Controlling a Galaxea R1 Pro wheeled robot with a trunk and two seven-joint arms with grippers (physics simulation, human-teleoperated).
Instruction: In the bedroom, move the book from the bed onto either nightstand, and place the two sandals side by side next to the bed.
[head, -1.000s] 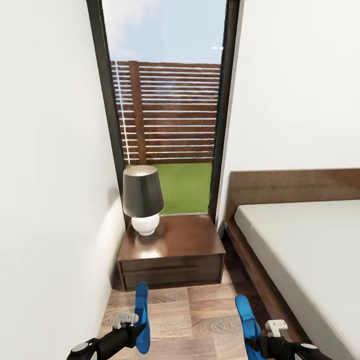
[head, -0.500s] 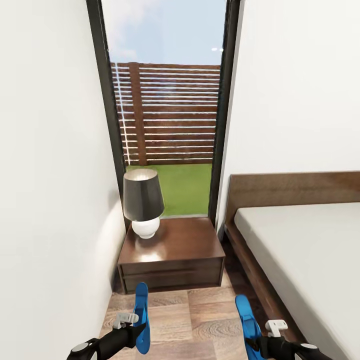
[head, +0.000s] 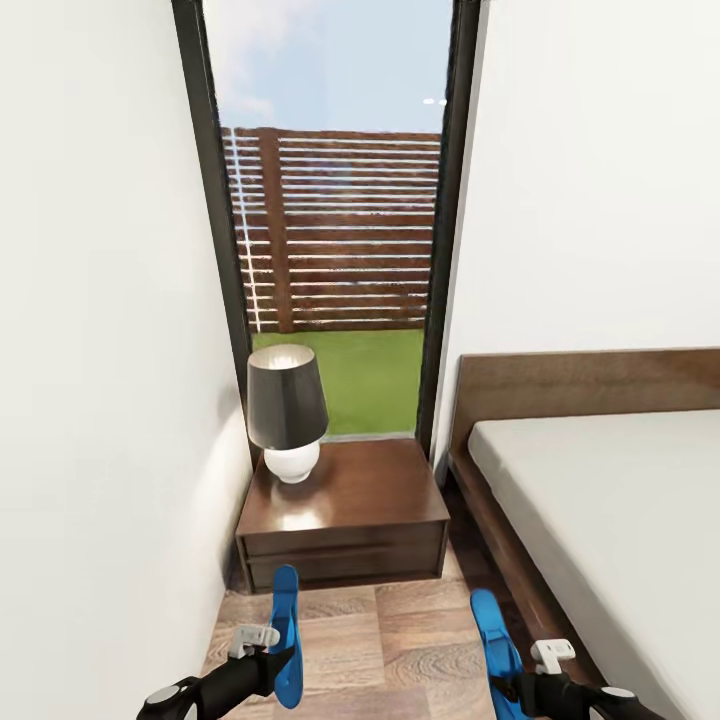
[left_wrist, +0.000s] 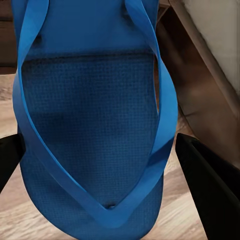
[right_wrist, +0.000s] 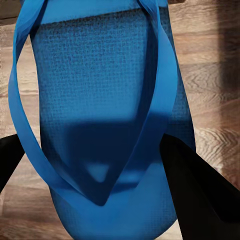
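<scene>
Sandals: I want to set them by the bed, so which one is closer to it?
The sandal in the right gripper; it hangs beside the bed frame. The left gripper holds the other nearer the wall.

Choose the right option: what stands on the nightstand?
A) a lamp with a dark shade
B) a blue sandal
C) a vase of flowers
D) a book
A: a lamp with a dark shade and a white round base stands on the nightstand, toward its left rear corner by the window.
</scene>
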